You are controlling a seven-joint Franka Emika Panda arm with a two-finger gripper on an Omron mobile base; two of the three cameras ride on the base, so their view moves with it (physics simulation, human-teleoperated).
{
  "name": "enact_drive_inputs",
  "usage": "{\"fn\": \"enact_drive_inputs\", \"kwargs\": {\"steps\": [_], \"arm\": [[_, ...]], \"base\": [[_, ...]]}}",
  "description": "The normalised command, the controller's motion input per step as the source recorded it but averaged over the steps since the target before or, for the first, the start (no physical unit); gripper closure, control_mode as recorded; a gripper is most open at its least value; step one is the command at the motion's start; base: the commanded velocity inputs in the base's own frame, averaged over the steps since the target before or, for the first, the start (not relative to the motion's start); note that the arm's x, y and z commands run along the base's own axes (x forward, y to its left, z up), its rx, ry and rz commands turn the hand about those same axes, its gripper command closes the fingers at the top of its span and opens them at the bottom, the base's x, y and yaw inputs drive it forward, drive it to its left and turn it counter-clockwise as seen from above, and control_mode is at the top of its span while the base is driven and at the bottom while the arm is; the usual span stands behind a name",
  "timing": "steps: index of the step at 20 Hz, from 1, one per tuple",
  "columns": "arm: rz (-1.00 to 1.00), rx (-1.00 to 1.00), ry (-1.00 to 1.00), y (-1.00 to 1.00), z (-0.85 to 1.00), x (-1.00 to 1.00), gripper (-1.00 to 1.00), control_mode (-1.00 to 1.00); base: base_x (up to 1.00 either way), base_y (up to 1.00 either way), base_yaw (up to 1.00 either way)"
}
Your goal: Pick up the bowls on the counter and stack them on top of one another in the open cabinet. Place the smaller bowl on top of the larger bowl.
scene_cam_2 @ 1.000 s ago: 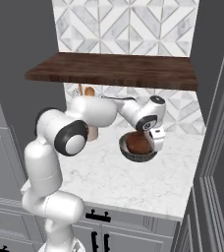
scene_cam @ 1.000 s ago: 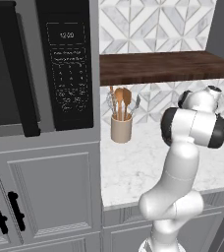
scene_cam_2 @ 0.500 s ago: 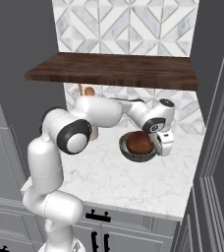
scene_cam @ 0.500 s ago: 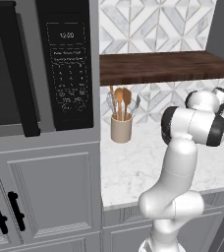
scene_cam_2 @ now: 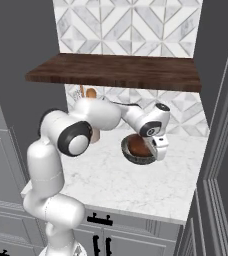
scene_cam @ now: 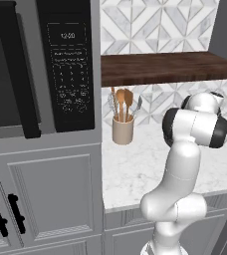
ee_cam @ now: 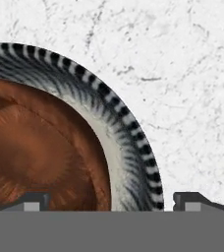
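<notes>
Bowls sit nested: smaller bowl [ee_cam: 33, 152] inside larger bowl [ee_cam: 126, 142], resting on the counter [scene_cam_2: 111, 182]. Gripper [ee_cam: 106, 199] straddles the larger bowl's rim at 3 o'clock, not yet holding it.

The white arm [scene_cam: 185, 169] rises from the lower right, its dark-jointed elbow bent in front of the surface [scene_cam: 135, 169] near that surface's right end. A beige utensil holder [scene_cam: 122, 130] stands upright at the back left corner of the surface, just beside the appliance column, with wooden spoons and a metal tool sticking up (their tips reach close under the shelf). The open cabinet [scene_cam: 165, 67] spans above as a dark wood board. Left of it hangs a black microwave [scene_cam: 41, 64]; grey panelled doors [scene_cam: 46, 199] with black handles sit below.
</notes>
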Motion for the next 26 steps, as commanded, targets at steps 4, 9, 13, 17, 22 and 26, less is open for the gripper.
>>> {"fn": "enact_drive_inputs", "kwargs": {"steps": [4,9,13,17,22,26], "arm": [[0.07,0.0,0.04,0.36,-0.48,-0.13,-1.0,-1.0],[0.07,0.0,0.03,0.27,-0.53,-0.04,-1.0,-1.0],[0.05,0.0,0.0,0.22,-0.38,0.0,1.0,-1.0],[0.0,0.0,0.0,0.0,0.0,0.0,1.0,-1.0],[0.0,0.0,-0.02,0.0,0.05,-0.11,1.0,-1.0],[0.0,0.0,-0.12,0.0,0.49,-0.81,1.0,-1.0]], "base": [[0.0,0.0,0.0],[0.0,0.0,0.0],[0.0,0.0,0.0],[0.0,0.0,0.0],[0.0,0.0,0.0],[0.0,0.0,0.0]]}}
